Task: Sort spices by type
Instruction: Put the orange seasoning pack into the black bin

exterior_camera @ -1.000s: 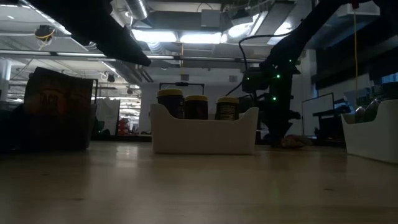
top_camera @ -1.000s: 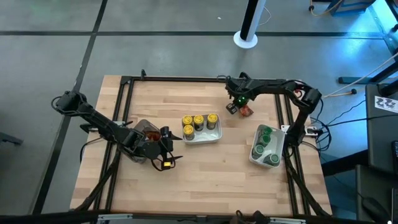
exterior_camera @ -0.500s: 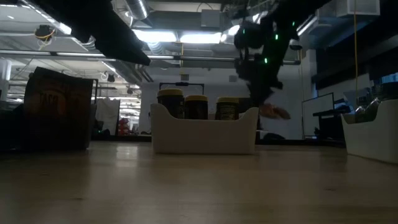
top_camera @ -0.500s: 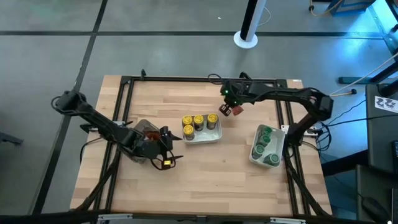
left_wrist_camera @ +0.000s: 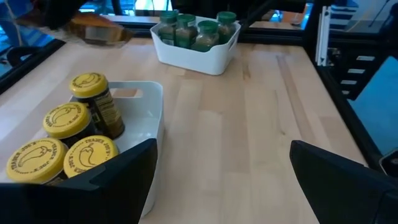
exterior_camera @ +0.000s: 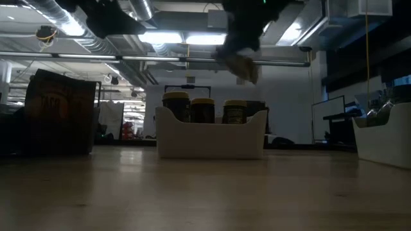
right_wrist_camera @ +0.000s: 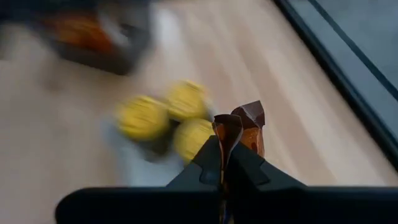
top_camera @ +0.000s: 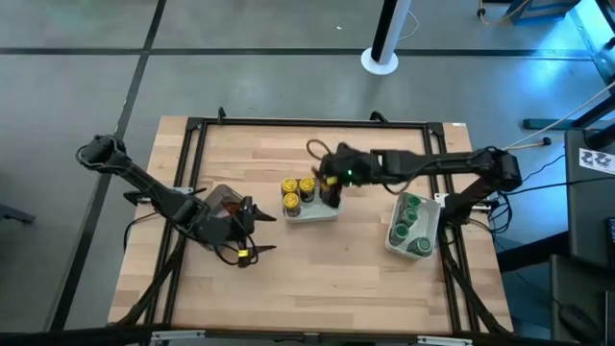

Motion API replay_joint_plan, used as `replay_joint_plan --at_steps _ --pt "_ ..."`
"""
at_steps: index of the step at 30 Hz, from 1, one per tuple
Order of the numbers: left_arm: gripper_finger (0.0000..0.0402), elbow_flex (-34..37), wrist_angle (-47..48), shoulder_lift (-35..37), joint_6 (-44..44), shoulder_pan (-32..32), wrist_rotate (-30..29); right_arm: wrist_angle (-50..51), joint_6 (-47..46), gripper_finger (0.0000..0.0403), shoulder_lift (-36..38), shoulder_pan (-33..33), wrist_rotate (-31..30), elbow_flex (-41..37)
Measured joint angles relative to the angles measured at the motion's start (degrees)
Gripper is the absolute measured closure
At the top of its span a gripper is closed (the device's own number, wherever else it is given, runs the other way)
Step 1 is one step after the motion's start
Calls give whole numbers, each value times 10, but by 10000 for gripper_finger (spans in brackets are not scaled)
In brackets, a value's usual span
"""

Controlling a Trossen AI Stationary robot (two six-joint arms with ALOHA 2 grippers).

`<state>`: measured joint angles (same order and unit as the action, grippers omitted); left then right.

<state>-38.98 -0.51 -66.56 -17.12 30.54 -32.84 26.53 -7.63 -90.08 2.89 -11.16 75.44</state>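
Note:
My right gripper (top_camera: 332,192) hangs high over the white tray (top_camera: 332,213) of yellow-lidded jars (top_camera: 298,190), shut on a small red-orange packet (right_wrist_camera: 241,127). In the low view the packet (exterior_camera: 241,64) shows blurred above the tray. My left gripper (top_camera: 259,233) stands open near the table's left, beside the grey bin (top_camera: 213,195), with nothing between its fingers. Its wrist view looks over the yellow-lidded jars (left_wrist_camera: 68,140) toward the green-lidded jars (left_wrist_camera: 196,28) in a second white tray (left_wrist_camera: 205,59). More red-orange packets (top_camera: 231,204) lie in the bin. My right gripper pinches the packet between its two fingers near one end (right_wrist_camera: 227,149); the rest of it sticks out past the fingertips. The fingers slant downward from the table's right. The packet is lifted clear, high above the tray of yellow-lidded jars.
The tray of green-lidded jars (top_camera: 411,226) stands at the table's right. Black frame rails (top_camera: 288,122) run along the table's far edge and down both sides. Bare wood lies in front of the trays toward the near edge.
My right gripper has swung from the far right of the table toward its left and near side, rising and rolling, with the packet lifted off the wood and carried over the yellow-lidded jars. My left gripper has risen a little and turned slightly, staying open.

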Motion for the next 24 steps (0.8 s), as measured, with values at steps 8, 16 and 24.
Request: replay_joint_plan --at_steps 8,16,24 --pt "53 0 -4 1 -7 12 0 -114 24 391 -8 -89 70 0" --pt "53 0 -65 -3 18 12 -8 -219 47 391 -48 -152 141 0" --pt "53 0 -133 -22 86 14 -9 -256 50 390 -86 -184 168 0"
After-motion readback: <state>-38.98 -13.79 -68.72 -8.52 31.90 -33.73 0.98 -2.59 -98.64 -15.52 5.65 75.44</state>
